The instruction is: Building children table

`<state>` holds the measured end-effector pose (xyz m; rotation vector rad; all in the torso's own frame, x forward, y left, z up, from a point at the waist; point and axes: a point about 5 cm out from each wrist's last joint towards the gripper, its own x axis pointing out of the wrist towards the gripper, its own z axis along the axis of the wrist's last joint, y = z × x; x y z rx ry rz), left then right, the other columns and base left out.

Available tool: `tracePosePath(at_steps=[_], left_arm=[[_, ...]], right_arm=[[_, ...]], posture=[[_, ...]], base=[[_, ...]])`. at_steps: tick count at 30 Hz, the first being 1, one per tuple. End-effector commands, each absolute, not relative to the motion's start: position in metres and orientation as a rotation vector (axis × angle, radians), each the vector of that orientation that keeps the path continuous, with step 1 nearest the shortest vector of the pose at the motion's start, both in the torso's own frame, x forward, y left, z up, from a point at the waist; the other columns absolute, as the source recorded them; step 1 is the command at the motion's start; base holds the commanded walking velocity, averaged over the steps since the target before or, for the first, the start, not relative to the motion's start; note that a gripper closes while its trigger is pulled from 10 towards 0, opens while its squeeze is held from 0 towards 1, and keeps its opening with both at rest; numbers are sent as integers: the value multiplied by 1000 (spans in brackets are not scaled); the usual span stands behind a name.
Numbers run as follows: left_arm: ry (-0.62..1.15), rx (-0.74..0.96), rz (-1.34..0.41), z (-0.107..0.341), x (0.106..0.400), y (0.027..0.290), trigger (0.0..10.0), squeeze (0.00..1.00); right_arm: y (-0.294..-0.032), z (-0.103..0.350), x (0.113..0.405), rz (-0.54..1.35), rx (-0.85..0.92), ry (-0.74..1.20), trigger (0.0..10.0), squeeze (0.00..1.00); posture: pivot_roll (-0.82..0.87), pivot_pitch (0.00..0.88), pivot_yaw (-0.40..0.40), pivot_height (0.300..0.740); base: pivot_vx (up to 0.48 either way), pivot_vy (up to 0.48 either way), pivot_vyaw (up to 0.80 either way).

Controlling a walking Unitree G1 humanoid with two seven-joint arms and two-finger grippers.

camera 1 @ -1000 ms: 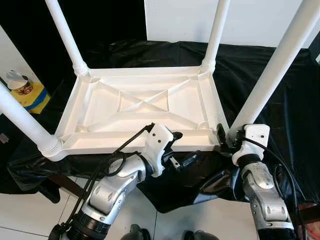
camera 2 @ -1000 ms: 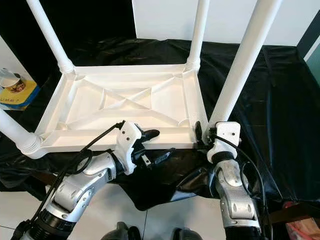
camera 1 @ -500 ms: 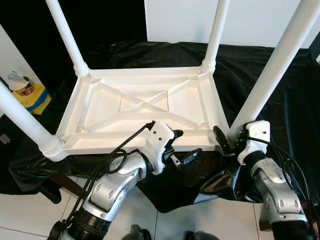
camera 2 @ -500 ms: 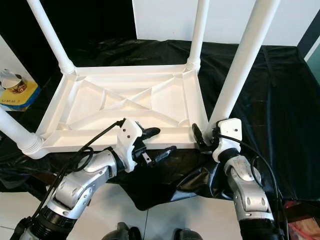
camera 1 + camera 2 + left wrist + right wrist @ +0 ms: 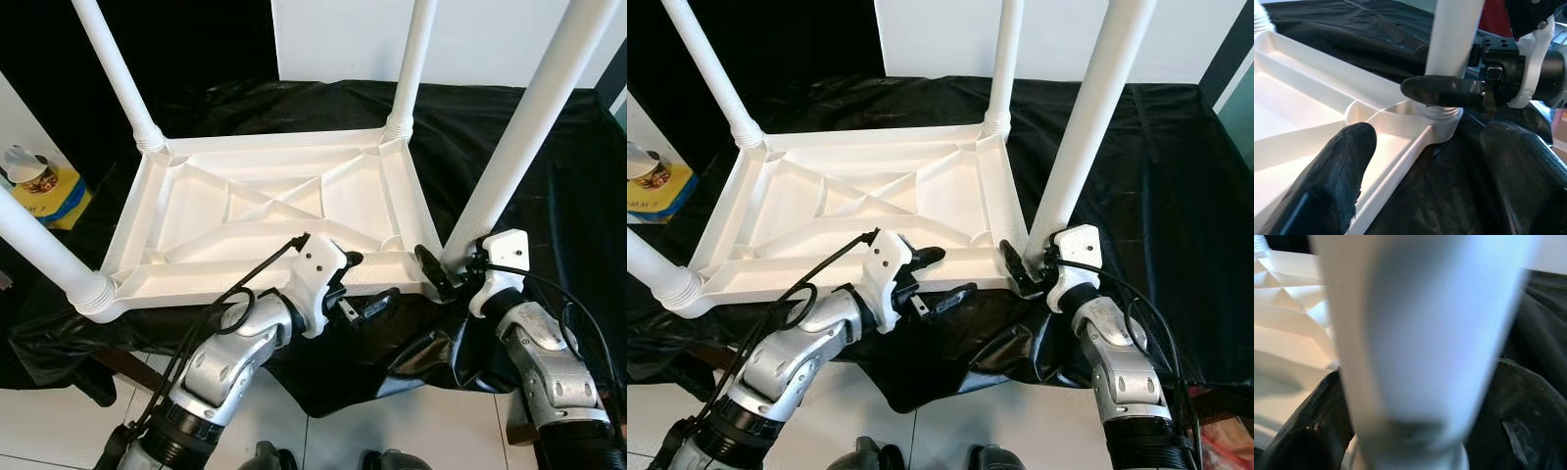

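Left eye view: the inverted table (image 5: 274, 211) is centred on black cloth (image 5: 549, 186). Its lower-right leg (image 5: 509, 166) is straddled by the right gripper (image 5: 1415, 431), fingers unclenched. The left gripper (image 5: 361, 286), spread, brackets the near rim.

The upturned children's table (image 5: 265, 211) is plain white all over, ribbed underside and four round legs (image 5: 524, 127) alike. It lies on a glossy black cloth (image 5: 1136, 166) spread over the desk. The left gripper (image 5: 361, 286) and right gripper (image 5: 438, 276) have black fingers (image 5: 1347, 161), white housings and silver arms with black cables. A yellow and blue box (image 5: 44, 191) carries a white and brown cup (image 5: 24, 164). The floor (image 5: 39, 411) is white tile with dark seams; the wall panel (image 5: 343, 39) behind is white.
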<state>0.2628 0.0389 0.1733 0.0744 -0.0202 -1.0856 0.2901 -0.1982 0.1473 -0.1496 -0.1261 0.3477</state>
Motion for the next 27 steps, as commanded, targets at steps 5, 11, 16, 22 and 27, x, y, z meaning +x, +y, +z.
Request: tracePosePath(at_steps=[5,11,16,22,27], left_arm=[[-11,87,-1192,169,256,34,10000,0],[-11,93,-1192,170,258,35,10000,0],[-11,99,-1189,171,259,37,10000,0],[-13,113,-1185,172,261,38,10000,0],[-17,126,-1171,173,263,41,10000,0]], right_arm=[[-196,144,291,370,-146,-120,10000,0],[-193,143,290,375,-139,-121,10000,0],[-191,143,291,379,-133,-127,10000,0],[-188,146,292,382,-125,-142,10000,0],[-186,147,295,400,-125,-146,10000,0]], posture=[[-261,174,58,740],[-243,171,55,740],[-218,164,58,740],[-194,149,58,740],[-174,151,55,740]], base=[[0,0,0],[0,0,0],[0,0,0],[0,0,0],[0,0,0]])
